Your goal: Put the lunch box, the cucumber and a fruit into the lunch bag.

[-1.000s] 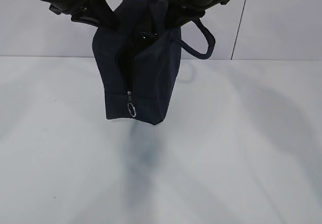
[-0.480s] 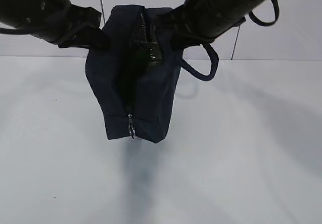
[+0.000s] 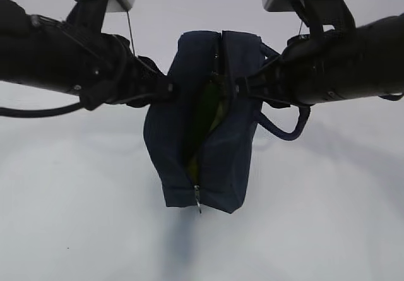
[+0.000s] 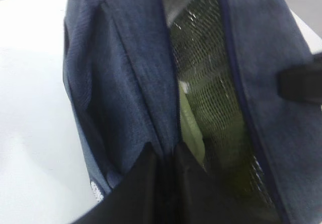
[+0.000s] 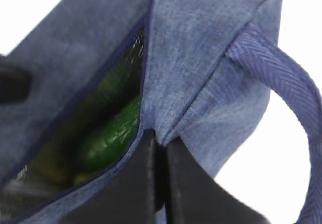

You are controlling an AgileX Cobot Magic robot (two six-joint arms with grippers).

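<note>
We have both sets of jaws pinched nearly shut on fabric. The left gripper (image 4: 166,156) clamps a fold of the lunch bag (image 3: 202,148) at one lip of its opening, its dark fingers (image 4: 143,183) pressed together with the cloth between them. The right gripper (image 5: 162,148) does the same on the opposite lip, closed tight on the seam just below where a loop handle (image 5: 282,83) meets the bag.

Between our two grips the zipper mouth gapes. Through the left wrist view we see a netted, silvery lining and the pale green lid of the lunch box (image 4: 191,123) lying inside against the wall. Through the right wrist view the cucumber (image 5: 113,133) shows inside, glossy and dark green, near the zipper edge; a yellowish patch sits low beneath it, but we cannot tell if that is the fruit. From outside, green and yellow-green show in the slit. The zipper pull (image 3: 197,199) hangs at the near end of the bag.

Compared with a second ago, our arms have come down from the top of the frame and now reach in level from either side; the bag sits lower in view and slightly further right, with its opening spread wider. Whether it touches the table (image 3: 315,230) we cannot tell.
</note>
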